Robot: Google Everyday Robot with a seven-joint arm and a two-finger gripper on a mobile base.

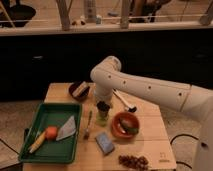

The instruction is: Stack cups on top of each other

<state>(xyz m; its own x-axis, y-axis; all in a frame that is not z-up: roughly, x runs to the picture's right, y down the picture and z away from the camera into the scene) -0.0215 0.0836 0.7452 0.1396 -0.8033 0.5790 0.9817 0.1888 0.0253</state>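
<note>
The pale yellow-green cup (pixel 102 119) stands upright near the middle of the wooden table (pixel 150 145), left of the orange-red bowl. My gripper (pixel 103 107) hangs straight down from the white arm (pixel 145 90), directly over this cup and well above its rim. A dark shape shows over the cup's mouth under the wrist. I cannot tell whether it is the dark grey-black cup or part of the gripper. No dark cup shows anywhere else on the table.
A dark brown bowl (pixel 79 90) stands at the back left. The orange-red bowl (pixel 125 125) holds something green. A green tray (pixel 30 125) holds an orange fruit (pixel 51 132), a yellow item and a grey cloth. A fork (pixel 88 125), blue sponge (pixel 105 143), dark cluster (pixel 132 161) and black-handled tool (pixel 125 103) lie around.
</note>
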